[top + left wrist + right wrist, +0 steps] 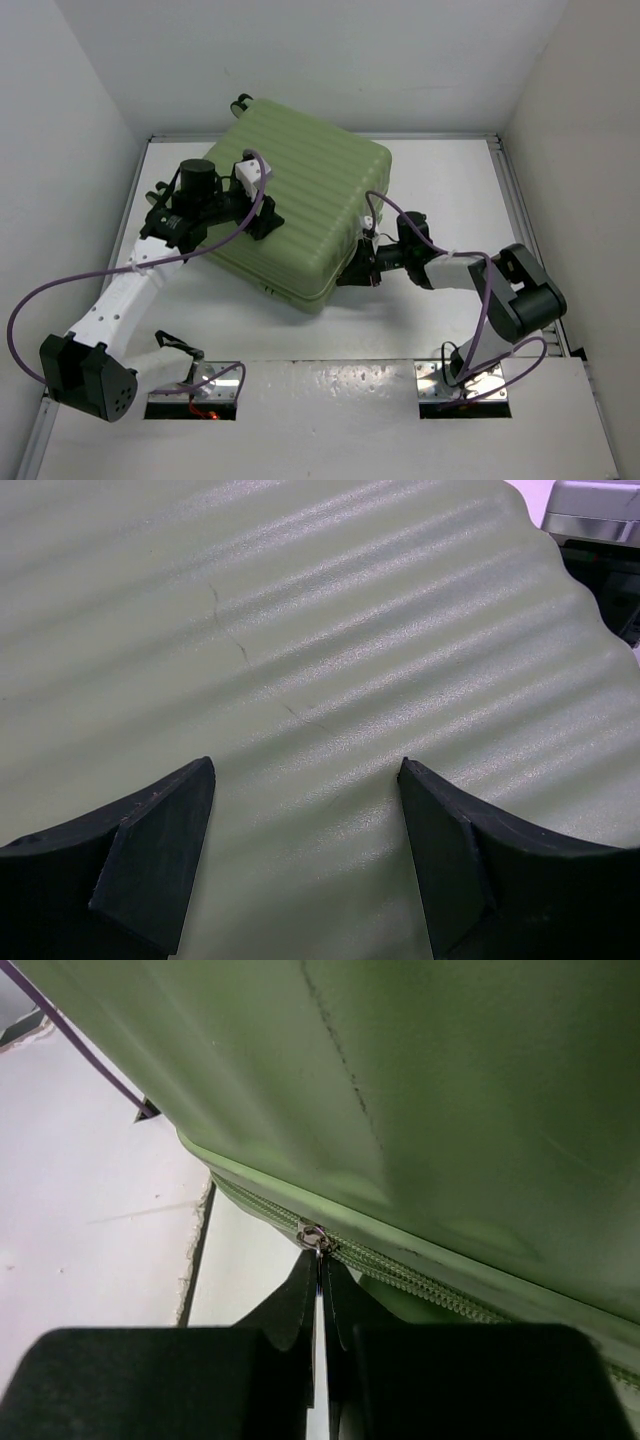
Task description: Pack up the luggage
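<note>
The luggage (300, 205) is a large light-green ribbed hard-shell suitcase lying closed on the white table. My left gripper (262, 216) rests on top of its shell with jaws open; the left wrist view shows only the ribbed shell (320, 630) between the two black fingers (160, 850). My right gripper (352, 268) is at the suitcase's near right edge, shut on the metal zipper pull (316, 1238) of the green zipper (420, 1275). The lining is hidden.
White walls enclose the table on left, back and right. Black wheels (240, 102) stick out at the suitcase's far left corner. Purple cables (60, 280) loop from both arms. A dark seam (195, 1260) in the tabletop runs beside the right gripper.
</note>
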Motion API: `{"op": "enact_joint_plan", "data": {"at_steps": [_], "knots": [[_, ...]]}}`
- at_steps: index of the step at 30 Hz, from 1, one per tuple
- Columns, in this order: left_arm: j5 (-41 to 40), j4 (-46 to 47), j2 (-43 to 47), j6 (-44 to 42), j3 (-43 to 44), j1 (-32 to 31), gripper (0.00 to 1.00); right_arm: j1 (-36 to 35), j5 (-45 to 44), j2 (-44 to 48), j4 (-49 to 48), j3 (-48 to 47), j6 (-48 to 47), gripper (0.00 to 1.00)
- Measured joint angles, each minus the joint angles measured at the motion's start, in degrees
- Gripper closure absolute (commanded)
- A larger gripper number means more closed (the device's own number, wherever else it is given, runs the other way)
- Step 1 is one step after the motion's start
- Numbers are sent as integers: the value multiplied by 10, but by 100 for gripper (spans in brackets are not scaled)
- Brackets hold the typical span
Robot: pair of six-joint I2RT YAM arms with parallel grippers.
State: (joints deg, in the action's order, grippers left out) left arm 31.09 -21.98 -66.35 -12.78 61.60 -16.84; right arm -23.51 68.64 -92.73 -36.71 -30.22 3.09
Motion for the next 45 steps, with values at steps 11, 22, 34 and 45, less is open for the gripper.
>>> {"op": "enact_joint_plan", "data": {"at_steps": [11,22,34,45], "knots": [[-7,16,4,8,-11,-3,22,55,-17,51,0,21,31,100],[-13,27,4,12,-18,-9,22,76,-93,71,37,21,-54,100],[-16,54,5,12,-42,-11,23,108,-263,66,-40,25,-56,100],[-83,109,59,33,-79,-86,19,132,-350,22,-82,-7,-10,100]]}}
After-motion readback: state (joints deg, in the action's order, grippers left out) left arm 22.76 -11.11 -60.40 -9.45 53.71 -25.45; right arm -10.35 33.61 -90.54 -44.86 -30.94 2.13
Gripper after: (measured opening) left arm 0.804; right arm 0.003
